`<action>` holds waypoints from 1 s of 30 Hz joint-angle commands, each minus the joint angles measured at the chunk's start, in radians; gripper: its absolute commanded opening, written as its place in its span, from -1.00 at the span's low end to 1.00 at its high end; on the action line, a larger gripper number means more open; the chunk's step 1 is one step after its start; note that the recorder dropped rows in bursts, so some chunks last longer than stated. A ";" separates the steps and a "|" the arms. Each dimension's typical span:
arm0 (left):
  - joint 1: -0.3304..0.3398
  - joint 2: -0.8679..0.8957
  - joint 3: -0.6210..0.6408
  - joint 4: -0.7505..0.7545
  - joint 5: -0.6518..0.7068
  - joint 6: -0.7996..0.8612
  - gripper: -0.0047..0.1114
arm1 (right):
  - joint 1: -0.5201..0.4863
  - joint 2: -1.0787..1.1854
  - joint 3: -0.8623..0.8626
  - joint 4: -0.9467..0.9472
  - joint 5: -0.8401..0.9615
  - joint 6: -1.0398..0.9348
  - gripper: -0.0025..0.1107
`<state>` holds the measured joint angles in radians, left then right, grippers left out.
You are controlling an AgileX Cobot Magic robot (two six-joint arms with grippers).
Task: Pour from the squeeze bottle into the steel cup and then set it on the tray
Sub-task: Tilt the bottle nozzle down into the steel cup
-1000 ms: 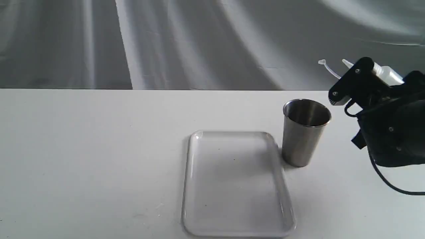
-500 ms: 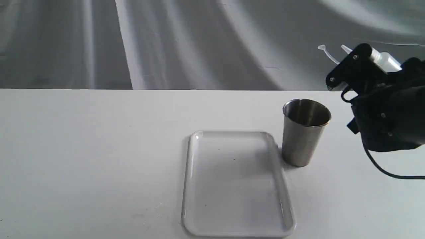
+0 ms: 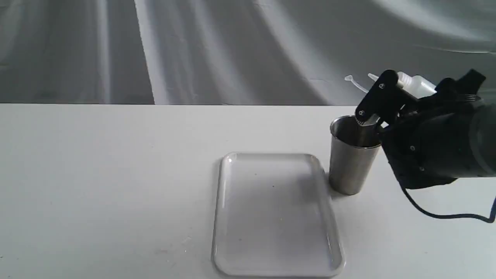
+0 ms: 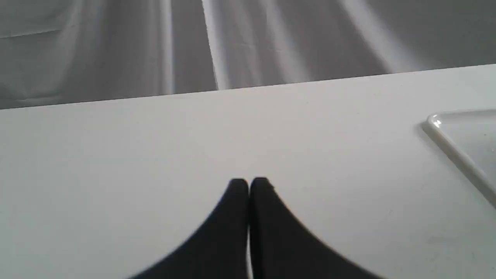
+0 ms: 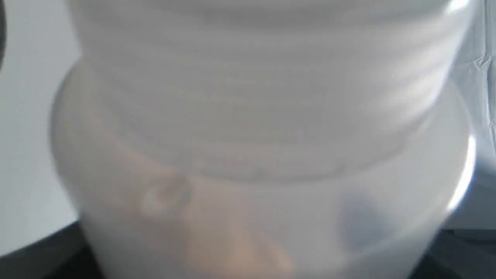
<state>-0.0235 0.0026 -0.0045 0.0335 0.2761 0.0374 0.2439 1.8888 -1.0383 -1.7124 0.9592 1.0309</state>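
1. Right gripper (image 3: 391, 83) clamped on squeeze bottle (image 3: 420, 84), tipped near level, nozzle over steel cup (image 3: 350, 166) toward bench (image 3: 97, 174) right edge; likely lining up pour.
2. Tray (image 3: 217, 217) beside cup, by near edge, awaiting bottle.
3. Left gripper (image 4: 248, 186) closed, empty, parked clear.

Steel cup (image 3: 350, 166) stands right under the right jaws, which are full with the squeeze bottle (image 3: 420, 86). The lower tip overlaps the cup rim; can't tell if it touches. Tray (image 3: 217, 217) lies just past the cup from those jaws, with a thin gap between. Beyond the tray the counter (image 3: 116, 186) runs open. Left jaws sit pressed together over bare counter, tray corner ahead, off to one side.
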 commanded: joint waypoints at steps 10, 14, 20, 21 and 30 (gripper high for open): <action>0.002 -0.003 0.004 -0.001 -0.010 -0.005 -0.92 | 0.027 -0.011 -0.006 -0.032 0.131 -0.012 -0.66; 0.002 -0.003 0.004 -0.001 -0.010 -0.001 -0.92 | 0.027 -0.011 -0.006 -0.032 0.131 -0.002 -0.66; 0.002 -0.003 0.004 -0.001 -0.010 -0.001 -0.92 | 0.047 -0.011 -0.006 -0.032 0.133 -0.002 -0.66; 0.002 -0.003 0.004 -0.001 -0.010 -0.001 -0.92 | 0.047 -0.011 -0.006 -0.032 0.133 -0.002 -0.66; 0.002 -0.003 0.004 -0.001 -0.010 -0.005 -0.92 | 0.066 -0.011 -0.006 -0.032 0.191 -0.002 -0.66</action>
<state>-0.0235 0.0026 -0.0045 0.0335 0.2761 0.0374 0.2996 1.8888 -1.0383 -1.7106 1.0865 1.0273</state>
